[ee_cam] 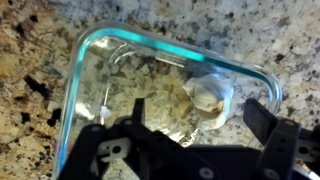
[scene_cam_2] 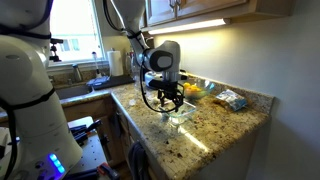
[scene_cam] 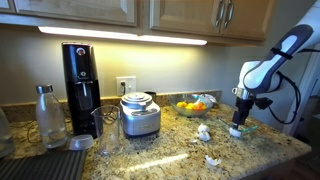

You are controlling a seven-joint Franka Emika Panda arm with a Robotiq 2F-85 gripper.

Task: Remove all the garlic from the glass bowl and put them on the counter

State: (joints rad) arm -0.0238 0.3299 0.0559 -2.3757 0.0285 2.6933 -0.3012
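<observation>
The glass bowl [ee_cam: 90, 45] sits on the speckled granite counter [ee_cam: 30, 60] and fills the wrist view. One white garlic bulb [ee_cam: 210, 97] lies inside it near a rim corner. My gripper [ee_cam: 200, 125] is open just above the bowl, its two dark fingers on either side of the bulb and not touching it. In both exterior views the gripper [scene_cam: 240, 113] [scene_cam_2: 170, 98] hangs straight down over the bowl [scene_cam: 244, 129] [scene_cam_2: 181, 116]. Another garlic bulb lies on the counter [scene_cam: 160, 150] beside the bowl.
A bowl of orange and yellow fruit [scene_cam: 193, 104] stands behind the glass bowl. A silver countertop appliance, a black soda maker [scene_cam: 80, 85] and a bottle [scene_cam: 48, 115] stand further along. A packet [scene_cam_2: 232, 99] lies near the wall, and a sink [scene_cam_2: 75, 88] is beyond.
</observation>
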